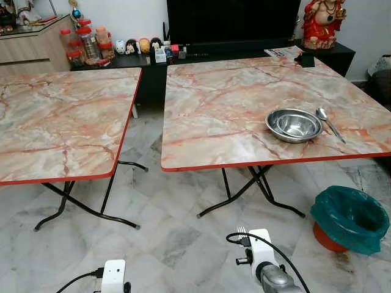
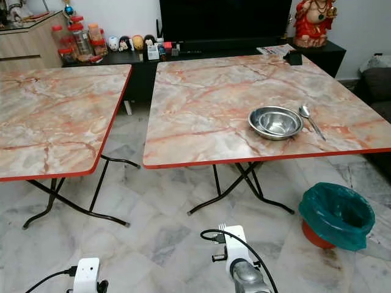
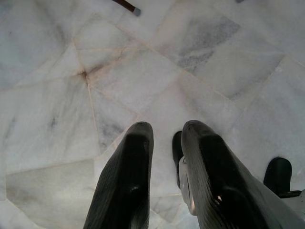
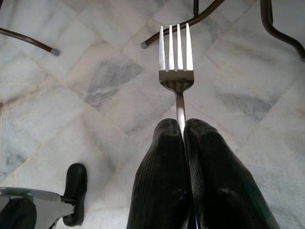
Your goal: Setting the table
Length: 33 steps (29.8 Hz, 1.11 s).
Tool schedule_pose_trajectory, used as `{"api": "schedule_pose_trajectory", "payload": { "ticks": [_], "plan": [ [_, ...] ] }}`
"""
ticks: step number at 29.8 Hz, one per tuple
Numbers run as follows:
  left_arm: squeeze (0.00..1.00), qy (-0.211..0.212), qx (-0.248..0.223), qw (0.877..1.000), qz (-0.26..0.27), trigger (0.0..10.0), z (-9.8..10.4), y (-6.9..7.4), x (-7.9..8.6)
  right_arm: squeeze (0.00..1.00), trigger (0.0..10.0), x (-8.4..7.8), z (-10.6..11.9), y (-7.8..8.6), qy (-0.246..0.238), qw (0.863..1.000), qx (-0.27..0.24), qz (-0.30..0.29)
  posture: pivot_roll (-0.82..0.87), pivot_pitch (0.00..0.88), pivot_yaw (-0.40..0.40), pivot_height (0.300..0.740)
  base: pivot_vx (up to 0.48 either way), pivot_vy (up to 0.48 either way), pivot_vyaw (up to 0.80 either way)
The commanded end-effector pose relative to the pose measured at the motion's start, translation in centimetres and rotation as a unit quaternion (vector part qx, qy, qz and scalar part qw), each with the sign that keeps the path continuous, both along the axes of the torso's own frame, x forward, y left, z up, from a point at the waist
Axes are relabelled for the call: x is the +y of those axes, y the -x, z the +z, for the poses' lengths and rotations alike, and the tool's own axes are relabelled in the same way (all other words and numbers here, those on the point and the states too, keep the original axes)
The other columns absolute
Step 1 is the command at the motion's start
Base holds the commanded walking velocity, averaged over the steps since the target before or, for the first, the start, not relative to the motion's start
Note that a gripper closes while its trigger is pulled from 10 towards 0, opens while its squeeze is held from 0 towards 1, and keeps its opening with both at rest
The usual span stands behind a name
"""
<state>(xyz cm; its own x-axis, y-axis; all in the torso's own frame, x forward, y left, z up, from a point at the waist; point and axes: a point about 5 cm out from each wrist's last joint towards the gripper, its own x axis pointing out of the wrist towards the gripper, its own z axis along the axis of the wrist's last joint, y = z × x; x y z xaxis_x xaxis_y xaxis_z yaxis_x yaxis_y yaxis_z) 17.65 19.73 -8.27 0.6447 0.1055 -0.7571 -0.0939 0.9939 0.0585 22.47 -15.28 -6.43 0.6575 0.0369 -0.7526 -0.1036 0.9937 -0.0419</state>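
Observation:
A steel fork (image 4: 176,71) sticks out from between the fingers of my right gripper (image 4: 184,123), which is shut on its handle, tines pointing away over the marble floor. The fork's tines (image 1: 241,231) also peek past my right wrist, low in front of the right table (image 1: 214,104). On that table's near right part sit a steel bowl (image 1: 294,125) and a spoon (image 1: 328,124) just to its right. My left gripper (image 3: 167,129) hangs over the floor with a narrow gap between its fingers and nothing in it.
A second marble-top folding table (image 1: 61,122) stands to the left, with a floor gap between the two. Black folding legs (image 1: 244,189) spread under the right table. A bin with a teal liner (image 1: 350,220) stands on the floor at right. A TV console (image 1: 153,58) lines the back wall.

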Motion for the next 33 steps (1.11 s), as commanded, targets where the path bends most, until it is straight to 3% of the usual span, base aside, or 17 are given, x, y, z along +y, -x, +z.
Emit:
{"api": "schedule_pose_trajectory", "payload": {
  "ticks": [1,23,30,33],
  "plan": [
    [0.00,-0.010,0.004,1.000,-0.004,10.0,0.03,-0.05,0.25,0.00,10.0,0.11,0.08,-0.10,-0.005,1.000,-0.005,-0.002,0.02,0.000,0.034,0.740,0.304,0.000,0.00],
    [0.00,-0.011,0.008,1.000,-0.006,10.0,-0.07,0.11,0.12,0.00,10.0,0.42,0.14,-0.18,0.003,1.000,-0.010,0.025,0.00,0.000,0.037,0.740,0.353,0.000,0.04],
    [0.00,-0.012,0.006,1.000,-0.008,10.0,-0.03,0.04,0.04,0.00,10.0,0.61,0.13,-0.12,0.020,0.998,-0.013,0.056,0.01,0.000,0.034,0.740,0.000,0.000,0.10],
    [0.00,-0.015,0.007,1.000,-0.012,10.0,-0.01,-0.05,0.03,0.00,10.0,0.56,0.04,0.00,0.009,0.999,-0.007,0.041,0.00,0.000,0.034,0.740,0.000,0.000,0.53]
  ]
}}
